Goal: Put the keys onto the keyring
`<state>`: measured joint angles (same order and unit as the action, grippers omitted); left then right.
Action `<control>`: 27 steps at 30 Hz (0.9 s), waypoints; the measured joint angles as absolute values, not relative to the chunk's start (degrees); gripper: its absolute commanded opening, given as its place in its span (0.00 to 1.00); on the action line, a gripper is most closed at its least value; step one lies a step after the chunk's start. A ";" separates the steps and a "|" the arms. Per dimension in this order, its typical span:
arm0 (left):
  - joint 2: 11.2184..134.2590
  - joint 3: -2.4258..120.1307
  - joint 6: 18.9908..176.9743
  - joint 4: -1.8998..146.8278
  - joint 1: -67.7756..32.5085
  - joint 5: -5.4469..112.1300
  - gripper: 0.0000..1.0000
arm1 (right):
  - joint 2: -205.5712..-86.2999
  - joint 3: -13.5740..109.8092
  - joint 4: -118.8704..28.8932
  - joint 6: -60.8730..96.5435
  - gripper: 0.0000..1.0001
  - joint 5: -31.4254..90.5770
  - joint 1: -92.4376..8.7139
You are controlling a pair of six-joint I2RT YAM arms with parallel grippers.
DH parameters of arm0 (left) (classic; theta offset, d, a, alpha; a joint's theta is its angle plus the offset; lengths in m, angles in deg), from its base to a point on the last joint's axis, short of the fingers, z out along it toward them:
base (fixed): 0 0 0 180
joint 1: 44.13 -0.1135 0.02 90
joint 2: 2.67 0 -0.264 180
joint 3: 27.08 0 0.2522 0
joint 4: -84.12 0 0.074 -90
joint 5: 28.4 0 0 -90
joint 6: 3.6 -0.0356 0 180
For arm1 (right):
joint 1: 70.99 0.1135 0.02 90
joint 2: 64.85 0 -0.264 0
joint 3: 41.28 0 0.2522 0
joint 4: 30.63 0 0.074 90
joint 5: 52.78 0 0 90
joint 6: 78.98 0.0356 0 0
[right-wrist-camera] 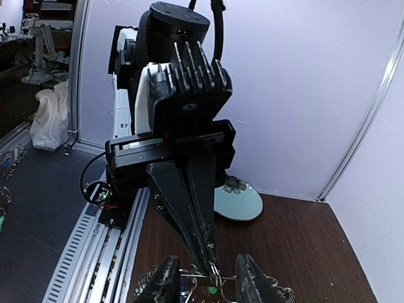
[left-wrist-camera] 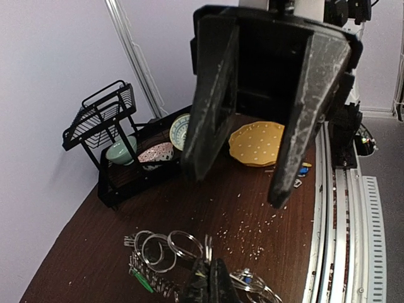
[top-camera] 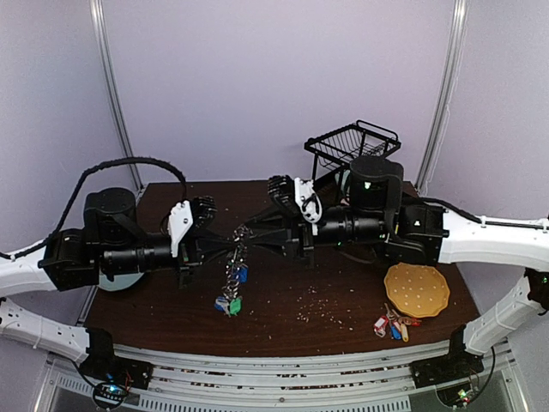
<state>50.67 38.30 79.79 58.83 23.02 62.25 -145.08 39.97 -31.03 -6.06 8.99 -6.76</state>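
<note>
My two grippers meet tip to tip above the middle of the table. The left gripper [top-camera: 228,244] [left-wrist-camera: 210,278] [right-wrist-camera: 212,262] is shut on the rim of the keyring [top-camera: 233,273] [left-wrist-camera: 165,250] [right-wrist-camera: 217,278], a silver ring strung with small metal loops. Keys [top-camera: 229,303] with green and blue tags hang from it toward the table; a green tag [left-wrist-camera: 141,279] shows in the left wrist view. The right gripper [top-camera: 250,232] [left-wrist-camera: 238,183] [right-wrist-camera: 208,284] is open, its fingers [right-wrist-camera: 165,281] standing on either side of the ring without pinching it.
A yellow dotted plate [top-camera: 417,289] [left-wrist-camera: 259,144] lies at the right, with a loose bunch of red, yellow and blue tagged keys [top-camera: 393,326] in front of it. A black wire rack [top-camera: 352,146] [left-wrist-camera: 101,117] stands at the back right. A teal plate [right-wrist-camera: 240,201] lies under the left arm. Crumbs dot the tabletop.
</note>
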 measured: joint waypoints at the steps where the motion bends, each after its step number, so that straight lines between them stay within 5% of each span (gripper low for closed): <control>1: 50.98 38.78 79.59 58.44 22.98 62.49 0.00 | -145.08 41.78 -33.80 -7.33 0.31 9.91 -6.76; 17: 54.67 43.61 76.18 52.27 22.94 63.84 0.00 | -150.11 49.37 -51.38 -15.66 0.13 14.76 -6.81; 27: 54.67 43.59 75.73 52.25 22.94 62.88 0.00 | -150.59 50.24 -51.55 -15.81 0.18 14.89 -6.81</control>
